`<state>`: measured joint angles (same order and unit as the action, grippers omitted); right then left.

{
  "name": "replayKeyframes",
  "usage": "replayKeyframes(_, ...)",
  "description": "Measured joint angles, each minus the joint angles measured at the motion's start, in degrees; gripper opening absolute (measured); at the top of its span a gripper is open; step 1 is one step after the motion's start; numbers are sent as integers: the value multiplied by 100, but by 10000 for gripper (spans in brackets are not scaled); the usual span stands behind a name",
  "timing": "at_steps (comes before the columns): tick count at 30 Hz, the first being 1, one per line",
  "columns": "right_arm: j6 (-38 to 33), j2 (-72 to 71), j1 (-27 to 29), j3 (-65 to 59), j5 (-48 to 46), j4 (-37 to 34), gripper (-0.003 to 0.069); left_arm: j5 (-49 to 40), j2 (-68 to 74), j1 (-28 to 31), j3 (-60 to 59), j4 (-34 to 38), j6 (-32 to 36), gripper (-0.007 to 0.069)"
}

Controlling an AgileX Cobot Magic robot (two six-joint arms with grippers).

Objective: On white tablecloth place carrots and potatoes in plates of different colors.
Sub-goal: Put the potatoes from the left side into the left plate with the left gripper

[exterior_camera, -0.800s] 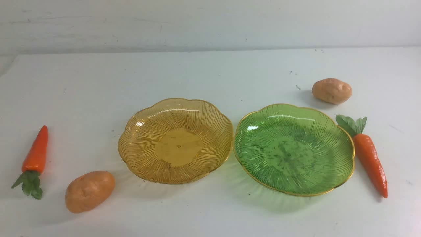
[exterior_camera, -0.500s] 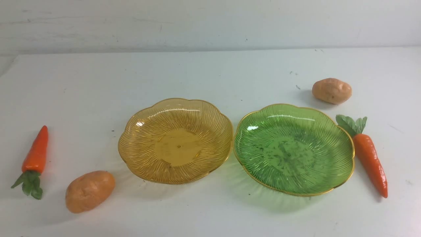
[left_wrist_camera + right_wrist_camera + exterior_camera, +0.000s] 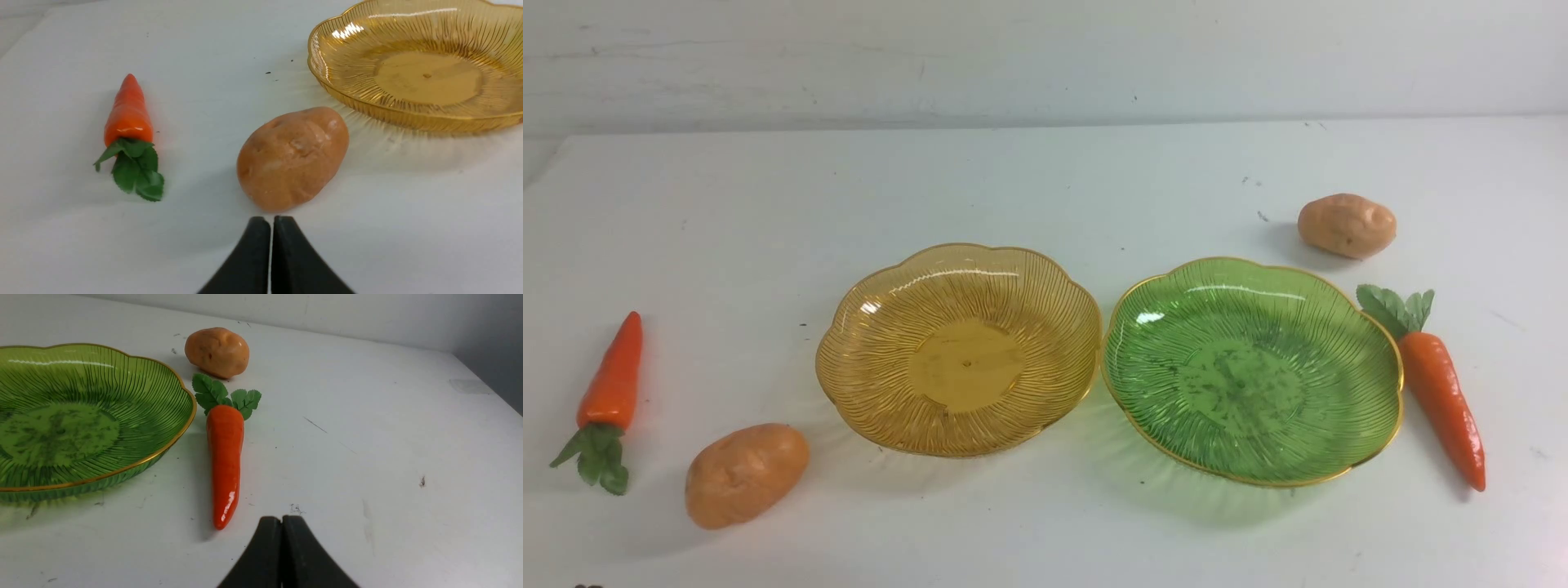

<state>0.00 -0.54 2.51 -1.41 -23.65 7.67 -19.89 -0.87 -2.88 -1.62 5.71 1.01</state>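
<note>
**A:** What is spread under everything?

**B:** A white tablecloth (image 3: 1045, 180) is laid flat. Small dark specks (image 3: 1262, 216) are dotted on it. A pale wall (image 3: 1045, 57) is seen behind it, at 12 o'clock.

**A:** Where are the plates put?

**B:** The amber-yellow plate (image 3: 964, 363) is set near the middle of the cloth. The green plate (image 3: 1245, 384) is set at its 3 o'clock, rim beside rim. Both are seen bare inside.

**A:** And where is the food laid?

**B:** The left carrot (image 3: 611, 384) is laid at 9 o'clock from the amber-yellow plate, well apart from it. Its leaves are pointed to 6 o'clock. The left potato (image 3: 745, 474) is found at 8 o'clock from that plate, near it. The right potato (image 3: 1346, 225) is found at 1 o'clock from the green plate. The right carrot (image 3: 1441, 392) is laid just beside the green plate, at 3 o'clock, with its leaves turned to 12 o'clock.

**A:** How are the claws held?

**B:** The left claw (image 3: 271, 222) is pressed together with nothing in it, near the left potato. The right claw (image 3: 282, 520) is pressed together too, and nothing is gripped. It is seen near the pointed tip of the right carrot.
</note>
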Motion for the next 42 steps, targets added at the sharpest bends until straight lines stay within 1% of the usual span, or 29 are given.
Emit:
replayKeyframes(1, 0, 0, 0, 0, 0, 0, -18, 0, 0, 0, 0, 52, -34, -4)
replayKeyframes(2, 0, 0, 0, 0, 0, 0, -18, 190, 0, 0, 0, 395, -255, -4)
replayKeyframes(3, 0, 0, 0, 0, 0, 0, -18, 220, 0, 0, 0, 456, -291, -4)
replayKeyframes(4, 0, 0, 0, 0, 0, 0, -18, 362, 0, 0, 0, 758, -469, -4)
replayKeyframes(5, 0, 0, 0, 0, 0, 0, -18, 669, 0, 0, 0, 1353, -743, -4)
replayKeyframes(6, 0, 0, 0, 0, 0, 0, -18, 772, 0, 0, 0, 1522, -811, -4)
replayKeyframes(8, 0, 0, 0, 0, 0, 0, -18, 1319, 0, 0, 0, 2107, -912, -4)
replayKeyframes(11, 0, 0, 0, 0, 0, 0, -18, 2299, 0, 0, 0, 2585, -950, -4)
replayKeyframes(13, -44, 0, 0, 0, 0, 40, -18, 3164, 0, 0, 25, 2730, -956, -4)
replayKeyframes(14, -60, 0, 0, 0, 0, 60, -18, 3421, 0, 0, 183, 2758, -956, -4)
replayKeyframes(16, -59, 0, 0, 0, 0, 71, -18, 3404, 11, 0, 449, 2719, -916, -4)
replayKeyframes(18, -59, 0, 0, 0, 0, 76, -18, 3133, 130, 0, 946, 2567, -771, -4)
replayKeyframes(19, -59, 0, 0, 0, 0, 82, -18, 2809, 244, 0, 1313, 2421, -632, -4)
replayKeyframes(20, -59, 0, 0, 0, 0, 82, -18, 2201, 533, 0, 1859, 2193, -439, -4)
replayKeyframes(22, -59, 0, 0, 0, 0, 105, -18, 1254, 1046, 0, 2567, 1926, -169, -4)
replayKeyframes(25, -59, 0, 0, 0, 75, 74, -18, -677, 2375, 0, 3774, 1434, 162, -4)
replayKeyframes(26, -59, 0, 0, -6, 186, -20, -18, -1366, 2823, 0, 4059, 1271, 241, -4)
replayKeyframes(28, 110, 0, 0, -24, 706, -589, -18, -2231, 3642, 0, 4448, 961, 346, -4)
replayKeyframes(30, 301, 0, 0, -24, 954, -1089, -18, -2832, 4448, 0, 4702, 665, 535, -4)
replayKeyframes(32, 623, 0, 0, -24, 1268, -1767, -18, -3248, 5360, 0, 4928, 449, 767, -4)
replayKeyframes(34, 903, 0, 0, -24, 1489, -2220, -18, -3357, 5810, 0, 5027, 401, 937, -4)
replayKeyframes(36, 1183, 0, 0, -24, 1689, -2856, -18, -3441, 6488, 0, 5236, 417, 1332, -4)
replayKeyframes(40, 1673, 0, 0, -24, 2052, -4027, -18, -3619, 7298, 0, 5597, 481, 1879, -4)
replayKeyframes(41, 1731, 0, 0, -24, 2112, -4245, -18, -3748, 7576, 0, 5783, 512, 2036, -4)
replayKeyframes(42, 1741, 0, 0, -24, 2124, -4291, -18, -3773, 7677, 0, 5814, 519, 2056, -4)
